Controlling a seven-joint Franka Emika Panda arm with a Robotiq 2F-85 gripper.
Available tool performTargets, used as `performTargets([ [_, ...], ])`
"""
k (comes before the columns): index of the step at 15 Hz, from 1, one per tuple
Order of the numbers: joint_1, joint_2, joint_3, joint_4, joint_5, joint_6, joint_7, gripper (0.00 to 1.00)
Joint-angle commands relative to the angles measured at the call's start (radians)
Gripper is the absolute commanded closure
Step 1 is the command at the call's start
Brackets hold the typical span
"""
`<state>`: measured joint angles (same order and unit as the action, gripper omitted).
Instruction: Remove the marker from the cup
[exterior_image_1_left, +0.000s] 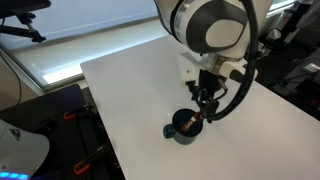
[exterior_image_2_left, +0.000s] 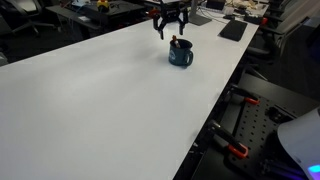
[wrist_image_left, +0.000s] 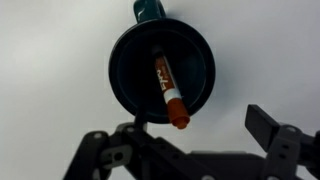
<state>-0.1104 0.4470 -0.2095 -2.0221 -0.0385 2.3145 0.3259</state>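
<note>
Closest to the wrist lens, the gripper (wrist_image_left: 180, 136) stands open, its two dark fingers (wrist_image_left: 100, 150) spread wide along the bottom of the wrist view with nothing between them. Just beyond the jaws sits the cup (wrist_image_left: 125, 70), seen straight down its dark mouth, its teal handle (wrist_image_left: 150, 9) pointing away from me. The marker (wrist_image_left: 167, 88) lies slanted inside it, lower end down in the bowl and reddish-brown upper end propped on the rim on the side nearest the gripper. In both exterior views the gripper (exterior_image_1_left: 205, 97) hangs above the cup (exterior_image_1_left: 183, 130) without touching it, the marker (exterior_image_1_left: 194, 119) poking up towards it, and everything rests on the white table (exterior_image_1_left: 130, 90). My worry is the descent: with the jaws this wide, one finger could land on the rim rather than inside it, and I judge that would tip or shove the cup. The marker's slant is the second risk, since a pinch across a tilted, round barrel may let it roll or skid out. As I read it, the exposed tip lies almost centred between the fingers, slightly ahead and below, so a short, straight drop should do.
</note>
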Motion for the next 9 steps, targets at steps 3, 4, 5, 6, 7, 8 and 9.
performTargets([
  [3, 0.0, 0.001, -0.001, 0.002, 0.001, -0.003, -0.001, 0.0],
  [4, 0.0, 0.001, -0.001, 0.002, 0.001, -0.003, -0.001, 0.0],
  [5, 0.002, 0.005, -0.004, 0.005, -0.003, 0.0, 0.006, 0.0],
  [6, 0.0, 0.009, -0.004, 0.008, -0.002, 0.002, 0.006, 0.0],
  [7, 0.0, 0.014, -0.006, 0.01, -0.003, 0.008, 0.01, 0.0],
  [8, -0.003, 0.019, -0.007, 0.017, 0.0, 0.005, 0.009, 0.0],
  [9, -0.005, 0.022, -0.008, 0.021, 0.001, 0.005, 0.009, 0.0],
])
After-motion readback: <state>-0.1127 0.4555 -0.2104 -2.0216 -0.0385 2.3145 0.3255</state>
